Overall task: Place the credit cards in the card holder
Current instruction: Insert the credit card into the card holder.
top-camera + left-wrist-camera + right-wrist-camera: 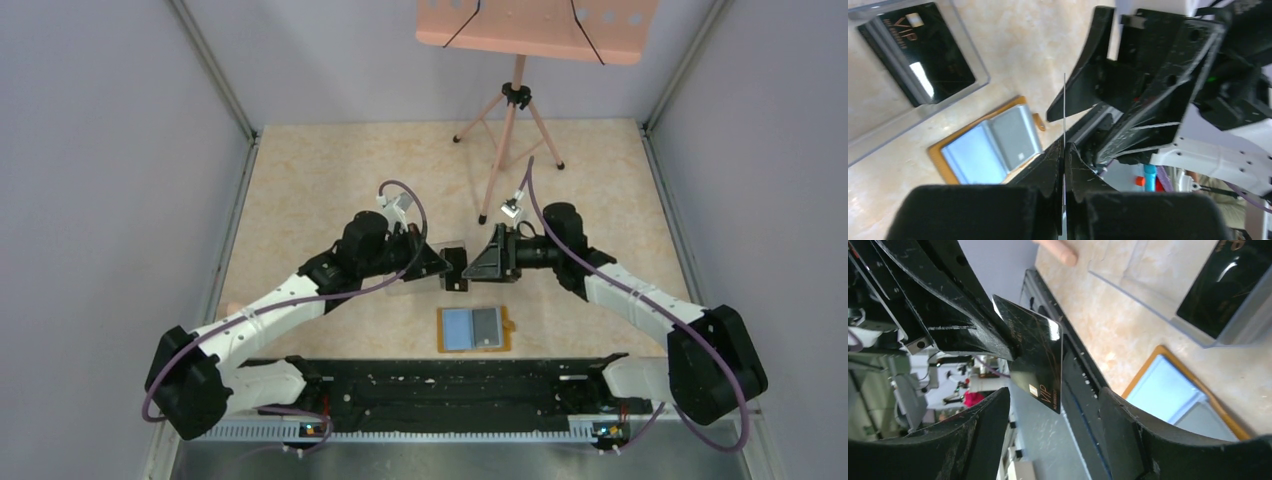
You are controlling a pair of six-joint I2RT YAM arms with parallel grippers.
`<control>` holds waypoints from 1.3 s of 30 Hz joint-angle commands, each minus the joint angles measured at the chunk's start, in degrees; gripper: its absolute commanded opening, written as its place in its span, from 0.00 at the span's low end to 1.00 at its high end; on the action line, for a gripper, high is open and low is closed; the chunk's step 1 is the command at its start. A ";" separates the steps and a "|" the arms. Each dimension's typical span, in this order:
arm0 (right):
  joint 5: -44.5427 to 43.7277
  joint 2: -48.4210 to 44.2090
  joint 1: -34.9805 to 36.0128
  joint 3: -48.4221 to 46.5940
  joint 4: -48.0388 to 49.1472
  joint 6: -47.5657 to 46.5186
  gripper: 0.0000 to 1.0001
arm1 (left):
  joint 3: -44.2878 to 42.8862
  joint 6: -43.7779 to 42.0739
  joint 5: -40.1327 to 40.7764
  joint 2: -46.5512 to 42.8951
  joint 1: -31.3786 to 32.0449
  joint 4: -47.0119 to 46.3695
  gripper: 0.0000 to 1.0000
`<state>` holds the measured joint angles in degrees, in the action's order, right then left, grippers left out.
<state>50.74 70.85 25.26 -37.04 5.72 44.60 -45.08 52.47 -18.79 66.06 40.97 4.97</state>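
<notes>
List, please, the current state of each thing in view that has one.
Left gripper, shut on a card.
Right gripper, open, jaws either side of that card.
Card, held in the air.
Wallet, open, lying flat, pockets up.
Clear box, holding more black cards.

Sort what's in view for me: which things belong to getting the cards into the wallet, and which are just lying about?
Part of the job:
- card pinched in the left hand
- right hand, open around that card
- wallet, lying open
- cards in the clear box

Just lying about:
- pink stand at the back
</notes>
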 commanded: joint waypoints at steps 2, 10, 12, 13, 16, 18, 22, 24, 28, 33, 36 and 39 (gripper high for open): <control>7.82 -2.45 -0.38 1.78 13.64 6.24 0.60 | 0.78 3.11 -4.73 -2.43 -0.01 -10.28 0.00; 10.09 -3.17 -0.34 3.89 23.55 11.98 0.36 | 1.74 3.84 -6.18 -1.63 -0.01 -10.66 0.00; 9.95 -3.67 -0.45 3.96 23.88 11.95 0.36 | 2.42 4.32 -6.39 -1.85 0.01 -11.90 0.00; 9.94 -3.91 -0.47 3.99 23.98 11.86 0.36 | 2.79 4.57 -6.62 -2.01 -0.01 -12.64 0.00; 10.12 -4.10 -0.73 4.35 26.24 12.79 0.36 | 3.50 4.88 -7.58 -2.17 0.02 -14.06 0.00; 10.13 -4.37 -1.28 5.10 29.96 14.98 0.36 | 4.05 5.01 -8.31 -2.36 -0.01 -14.67 0.00; 9.75 -5.59 -1.88 5.69 34.37 17.71 0.33 | 6.17 5.06 -7.60 -4.14 -0.01 -15.78 0.00; 10.13 -5.52 -1.93 5.37 34.39 17.71 0.28 | 6.98 5.17 -7.48 -4.92 -0.01 -16.63 0.00; 11.40 -4.28 -1.88 4.92 34.19 17.74 0.10 | 6.96 4.54 -9.30 -5.03 -0.01 -17.26 0.00; 12.17 -3.76 -1.96 4.56 31.80 15.90 0.00 | 6.46 3.94 -9.99 -4.51 -0.01 -16.81 0.03; 11.43 -4.35 -1.93 4.31 27.75 12.77 0.00 | 6.29 3.21 -8.92 -4.31 -0.01 -15.11 0.25; 7.81 -5.75 -1.92 3.43 16.50 5.21 0.00 | 6.76 3.01 -6.41 -4.93 -0.01 -13.08 0.47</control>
<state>61.41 67.42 23.81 -30.61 32.03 59.07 -39.07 56.73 -27.35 61.49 40.93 -9.72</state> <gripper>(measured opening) 0.006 0.386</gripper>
